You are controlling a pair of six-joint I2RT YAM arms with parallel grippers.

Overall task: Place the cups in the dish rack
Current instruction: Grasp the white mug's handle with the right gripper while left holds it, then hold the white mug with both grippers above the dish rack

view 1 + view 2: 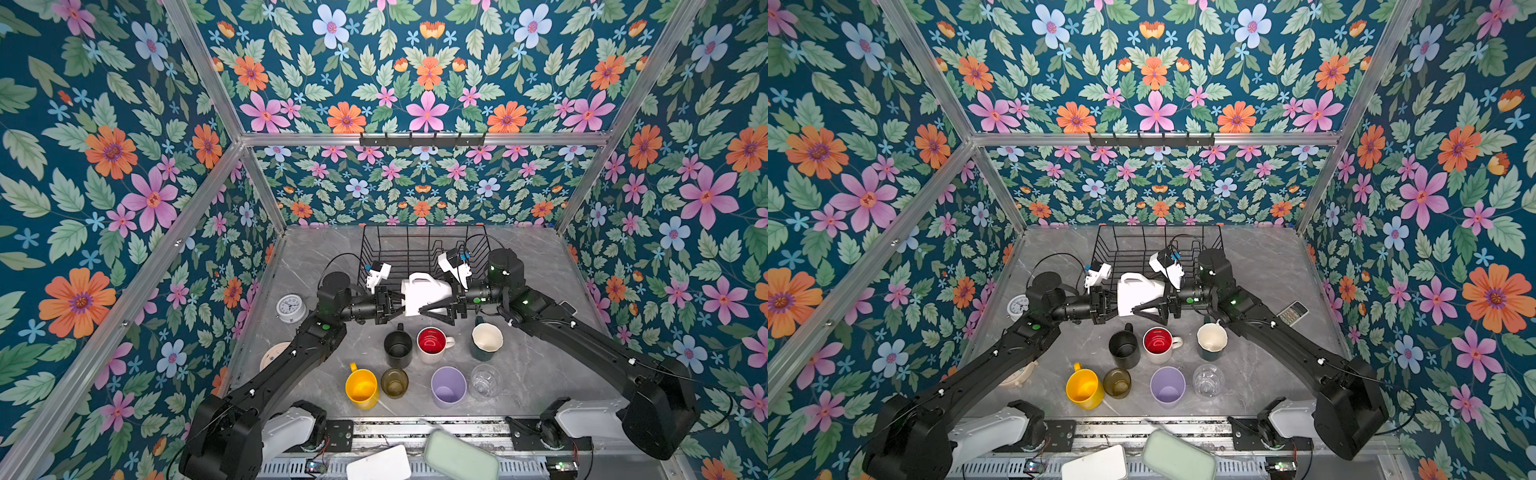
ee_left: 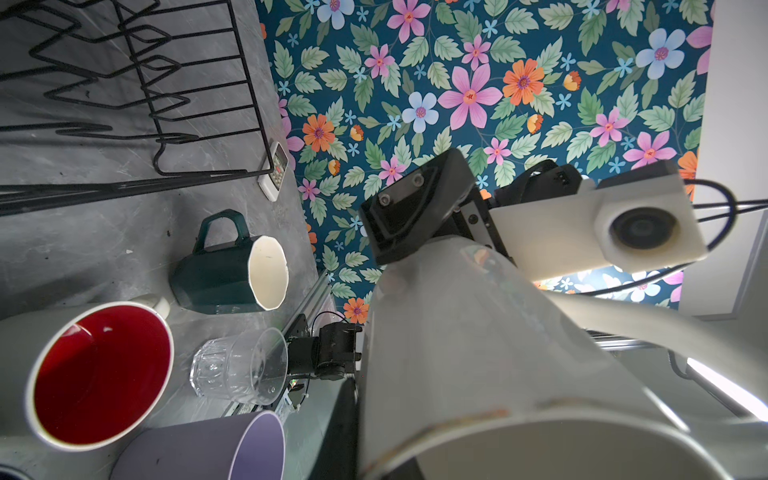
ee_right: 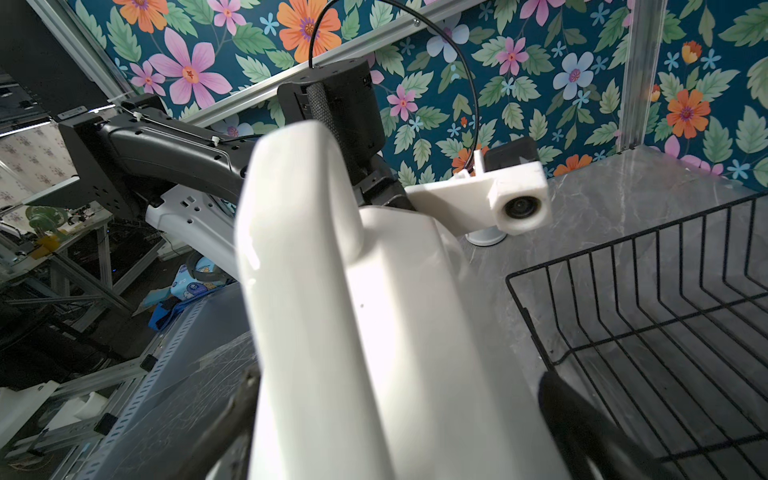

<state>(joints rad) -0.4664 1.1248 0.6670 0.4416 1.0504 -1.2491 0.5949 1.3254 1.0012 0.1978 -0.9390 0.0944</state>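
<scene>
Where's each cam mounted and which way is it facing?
Top views: high over the arm bases, looking down and back at table and dish rack; both arms, left gripper and right gripper at the white mug.
Left wrist: left arm, looking along the mug at the right gripper.
Right wrist: right arm, looking along the mug at the left arm; own fingers flank it.
Shared: both wrist views show the mug and the opposite wrist camera.

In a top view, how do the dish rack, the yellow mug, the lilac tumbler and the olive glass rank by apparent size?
1. dish rack
2. yellow mug and lilac tumbler: they look about alike, so I do not rank them
3. olive glass
</scene>
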